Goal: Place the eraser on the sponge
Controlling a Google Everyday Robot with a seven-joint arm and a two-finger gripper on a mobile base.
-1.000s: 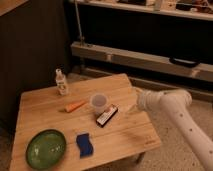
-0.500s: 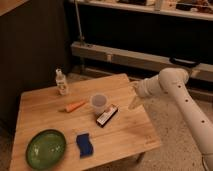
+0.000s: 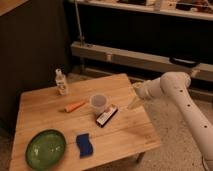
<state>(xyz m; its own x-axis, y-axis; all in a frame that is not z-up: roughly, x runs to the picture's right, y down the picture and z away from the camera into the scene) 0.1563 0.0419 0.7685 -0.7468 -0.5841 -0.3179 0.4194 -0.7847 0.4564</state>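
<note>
Up comes the arm in the camera view. A second ago it sat low off the table's right side, and now the elbow is raised and the forearm reaches in over the table (image 3: 131, 141) edge. The gripper (image 3: 133, 102) points down over the right part of the tabletop, about where it was half a second ago, perhaps a touch lower. Open or closed? It is open. It has hold of nothing that I can see, because the eraser (image 3: 106, 116) lies flat on the wood. It sits on a slant just in front of the clear cup (image 3: 98, 102) and to the left of the gripper, near it but apart.

Nothing else has shifted. The sponge (image 3: 84, 145) lies toward the front edge, bare on top, beside the green bowl (image 3: 46, 148) and apart from the eraser. The carrot (image 3: 75, 106) and the small bottle (image 3: 61, 81) are where they were.

For the task, the eraser is not on the sponge. By my reading this swing lines the gripper up for a reach to the eraser. The cup stands close behind it, so that side is tight.
</note>
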